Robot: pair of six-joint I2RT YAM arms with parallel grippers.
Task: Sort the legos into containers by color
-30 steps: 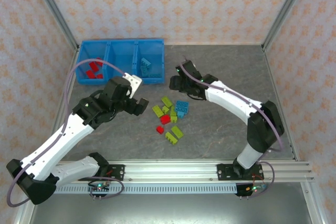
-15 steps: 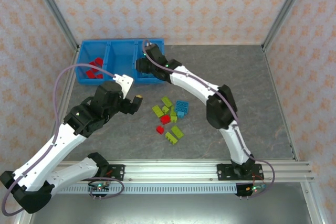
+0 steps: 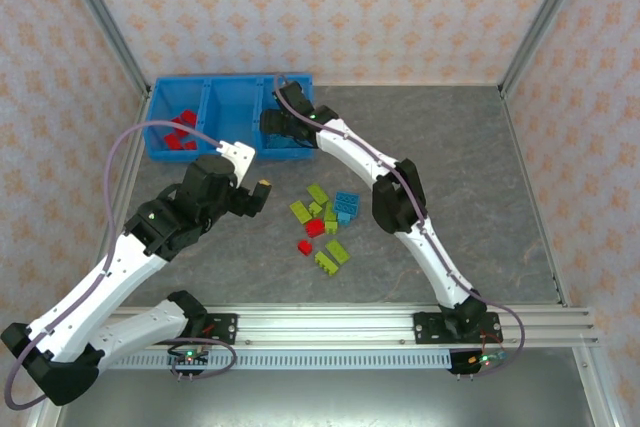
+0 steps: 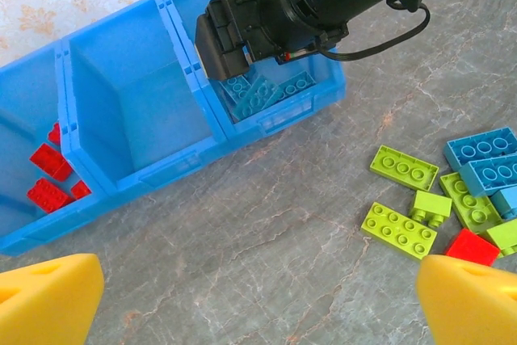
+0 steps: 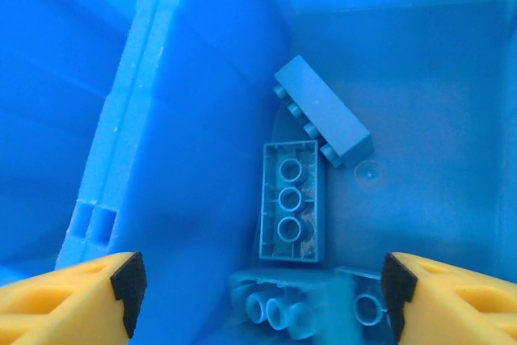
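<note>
The blue bin (image 3: 228, 153) lies at the back left with three containers side by side. Red legos (image 3: 180, 133) lie in its left one, and the middle one (image 4: 133, 107) holds nothing. My right gripper (image 5: 262, 284) hangs open over the right one, where light blue legos (image 5: 291, 199) rest on the floor. A blurred light blue brick (image 5: 311, 313) is loose just below its fingers. Loose lime, light blue and red legos (image 3: 325, 222) sit mid-table. My left gripper (image 4: 258, 305) is open above bare table, left of that pile.
The right arm's black wrist (image 4: 275, 22) covers part of the bin's right compartment. Lime bricks (image 4: 400, 230) and a red brick (image 4: 472, 246) lie close to my left gripper's right fingertip (image 4: 472, 300). A cable loops by the bin (image 3: 150, 132).
My right arm swung from beside the pile to over the bin's right compartment, then its jaws widened and a light blue brick came loose. My left arm drew back slightly.
</note>
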